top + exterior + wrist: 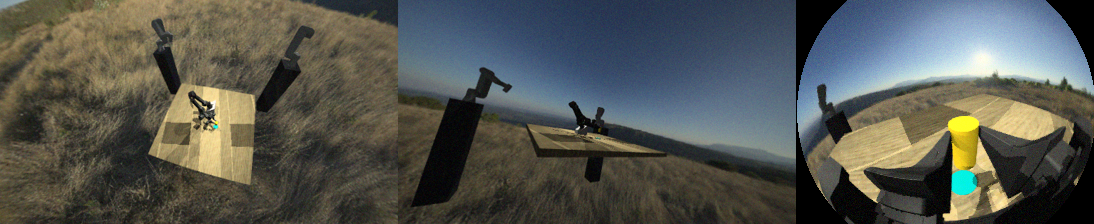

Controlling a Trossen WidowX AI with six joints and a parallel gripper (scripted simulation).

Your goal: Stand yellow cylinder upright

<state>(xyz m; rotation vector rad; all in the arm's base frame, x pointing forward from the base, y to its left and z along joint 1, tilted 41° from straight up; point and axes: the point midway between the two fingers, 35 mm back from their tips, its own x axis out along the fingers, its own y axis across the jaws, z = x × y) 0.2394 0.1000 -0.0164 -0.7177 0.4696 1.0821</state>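
My gripper [964, 131] is shut on the yellow tall cylinder [965, 145] [216, 123] [600, 130]. The fingertips press on its two sides near its upper end. The cylinder stands about upright between them and is held above the table, with a gap under it in the exterior view. The cyan circle [963, 183] [215, 127] [598, 138] lies flat on the table. In the wrist view it shows just below the cylinder's lower end, unobstructed. I cannot tell exactly how far the cylinder is from being over its centre.
The wooden table [235, 160] [626, 150] has dark shadow patches. A white piece [213, 105] [580, 130] is by my arm's base. Two black pedestals [167, 69] [278, 85] with grey arms stand beyond the table's edge.
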